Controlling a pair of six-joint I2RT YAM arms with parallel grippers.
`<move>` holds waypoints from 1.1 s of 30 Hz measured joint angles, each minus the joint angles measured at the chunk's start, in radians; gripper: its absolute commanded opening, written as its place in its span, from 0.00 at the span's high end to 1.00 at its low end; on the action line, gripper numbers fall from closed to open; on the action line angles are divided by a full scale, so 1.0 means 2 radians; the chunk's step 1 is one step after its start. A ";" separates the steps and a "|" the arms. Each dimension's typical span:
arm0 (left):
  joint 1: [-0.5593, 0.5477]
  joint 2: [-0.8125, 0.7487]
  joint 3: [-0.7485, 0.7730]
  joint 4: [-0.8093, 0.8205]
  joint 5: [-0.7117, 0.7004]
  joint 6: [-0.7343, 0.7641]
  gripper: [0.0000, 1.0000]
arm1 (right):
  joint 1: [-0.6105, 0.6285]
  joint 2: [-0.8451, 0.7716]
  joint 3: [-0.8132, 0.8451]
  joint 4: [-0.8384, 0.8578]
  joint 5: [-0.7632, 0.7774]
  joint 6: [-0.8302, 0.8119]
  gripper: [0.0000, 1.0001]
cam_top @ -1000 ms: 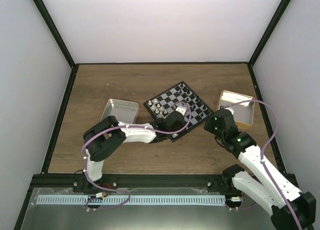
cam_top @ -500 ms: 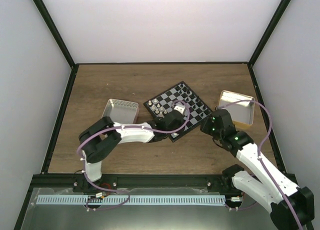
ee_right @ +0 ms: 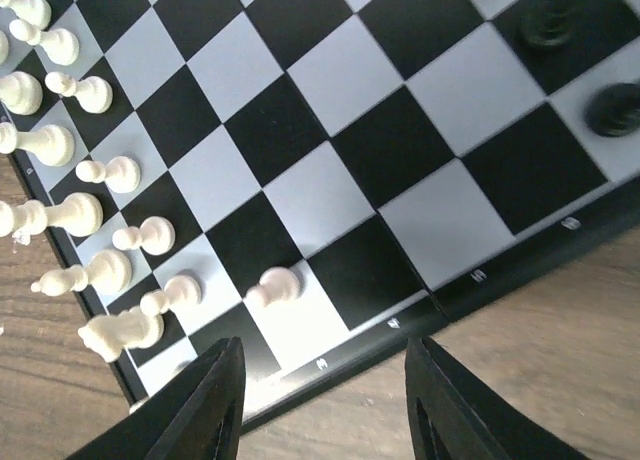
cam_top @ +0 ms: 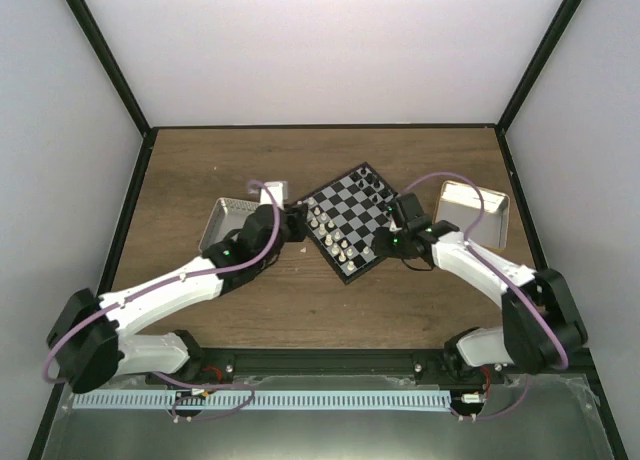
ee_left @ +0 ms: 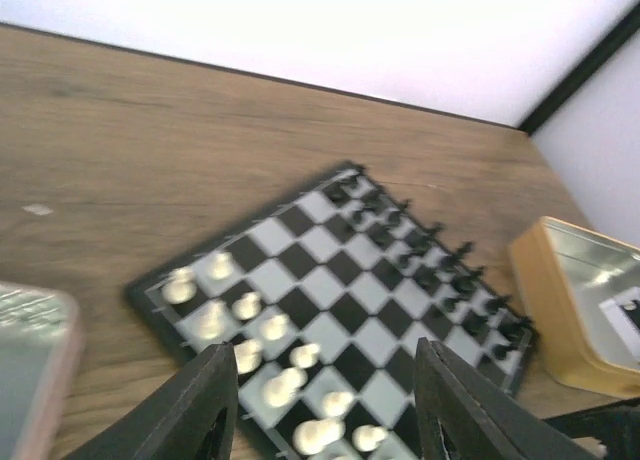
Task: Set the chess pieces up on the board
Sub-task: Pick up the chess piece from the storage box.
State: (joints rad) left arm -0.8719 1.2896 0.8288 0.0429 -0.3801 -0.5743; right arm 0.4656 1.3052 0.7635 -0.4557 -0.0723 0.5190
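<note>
The board (cam_top: 352,208) lies turned like a diamond at mid-table. Cream-white chess pieces (cam_top: 333,236) stand along its near-left side and black pieces (cam_top: 377,188) along its far-right side. My left gripper (cam_top: 297,223) hovers at the board's left corner, open with nothing between its fingers (ee_left: 212,408); the white pieces (ee_left: 268,356) show blurred ahead of it. My right gripper (cam_top: 390,242) is low over the board's near-right edge, open and empty. A white pawn (ee_right: 272,285) stands just ahead of its left finger (ee_right: 215,400), not touching.
A silvery tray (cam_top: 228,216) sits left of the board, partly under my left arm. A tan box with a silvery inside (cam_top: 478,212) stands to the board's right. The brown table (cam_top: 200,160) is walled on three sides.
My left arm drew back off the board toward its left corner. My right arm swung from the tan box to the board's near-right edge. Both grippers opened wider.
</note>
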 measured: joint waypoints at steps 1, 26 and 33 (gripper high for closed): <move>0.009 -0.018 -0.015 -0.005 -0.005 -0.002 0.49 | 0.003 0.016 0.007 0.001 -0.001 -0.004 0.56; 0.082 -0.142 -0.134 -0.061 -0.008 -0.040 0.48 | 0.069 0.157 0.080 0.006 0.075 -0.025 0.91; 0.084 -0.142 -0.135 -0.061 -0.007 -0.040 0.47 | 0.081 0.154 0.080 0.001 0.073 -0.026 0.92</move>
State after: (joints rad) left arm -0.7044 1.0061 0.5587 -0.0795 -0.3946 -0.6552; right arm 0.6277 1.6127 0.9234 -0.4538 0.0731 0.4679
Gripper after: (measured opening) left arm 0.525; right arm 0.088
